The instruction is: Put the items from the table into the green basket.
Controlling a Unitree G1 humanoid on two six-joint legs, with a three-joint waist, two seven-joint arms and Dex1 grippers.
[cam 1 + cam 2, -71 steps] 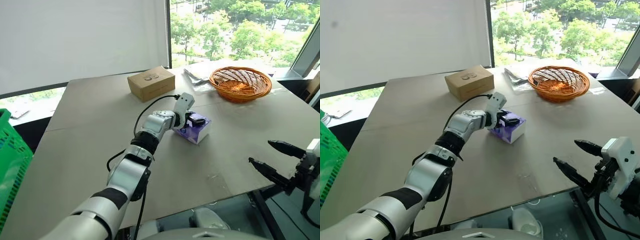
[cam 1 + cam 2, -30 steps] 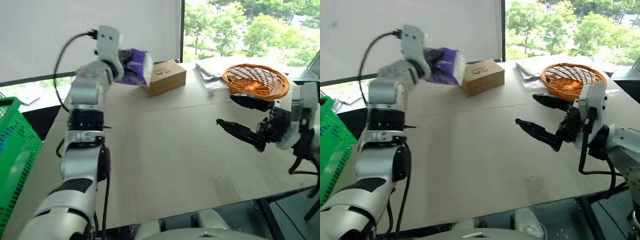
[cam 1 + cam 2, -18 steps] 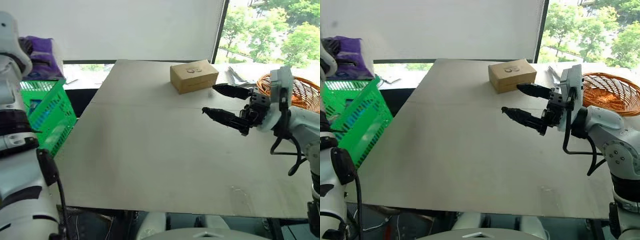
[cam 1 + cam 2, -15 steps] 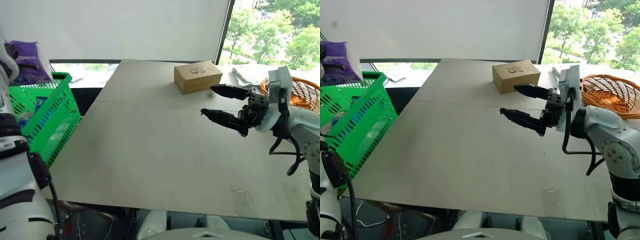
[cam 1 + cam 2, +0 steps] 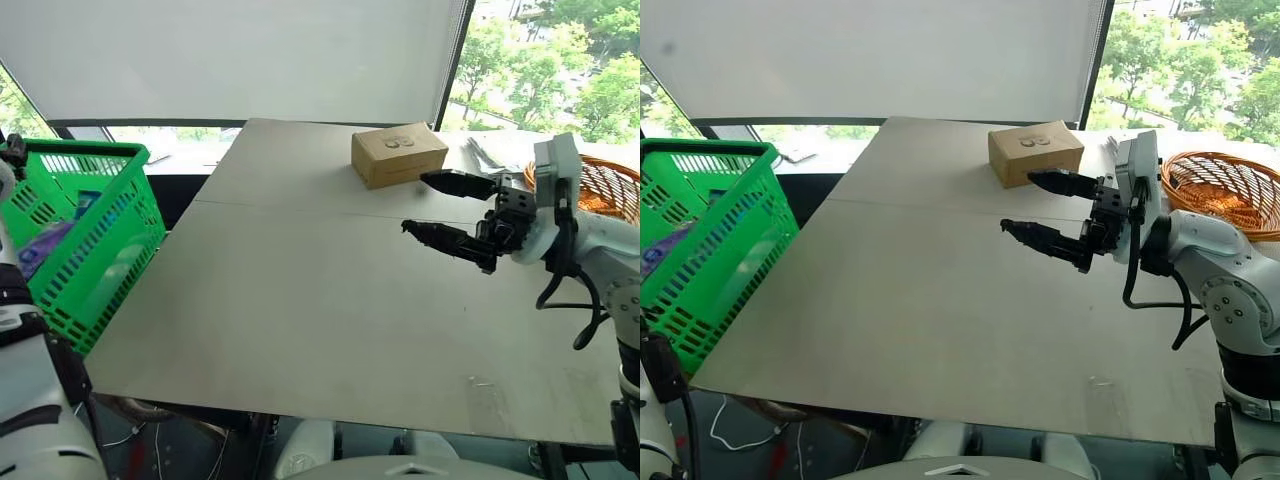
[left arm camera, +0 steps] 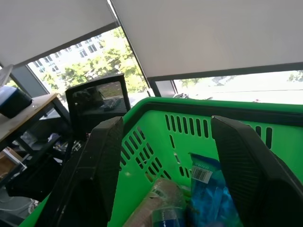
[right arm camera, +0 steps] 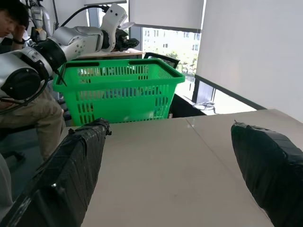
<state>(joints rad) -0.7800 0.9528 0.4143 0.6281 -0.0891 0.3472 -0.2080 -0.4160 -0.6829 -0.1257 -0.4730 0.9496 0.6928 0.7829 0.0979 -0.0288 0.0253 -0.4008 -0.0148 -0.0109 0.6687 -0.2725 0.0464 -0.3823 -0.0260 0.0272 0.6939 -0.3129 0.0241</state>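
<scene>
Green basket (image 5: 85,250) stands off the surface's (image 5: 300,300) left edge; purple tissue pack (image 5: 40,245) lies inside with other goods. Left claw (image 6: 165,156) hovers above the basket, fingers apart, empty. Right claw (image 5: 440,208) wide open over the surface near a cardboard box (image 5: 398,153).

you are in an office-type test room: white roller blinds (image 5: 250,55), black mesh office chair (image 6: 97,101), seated person (image 7: 19,71).
</scene>
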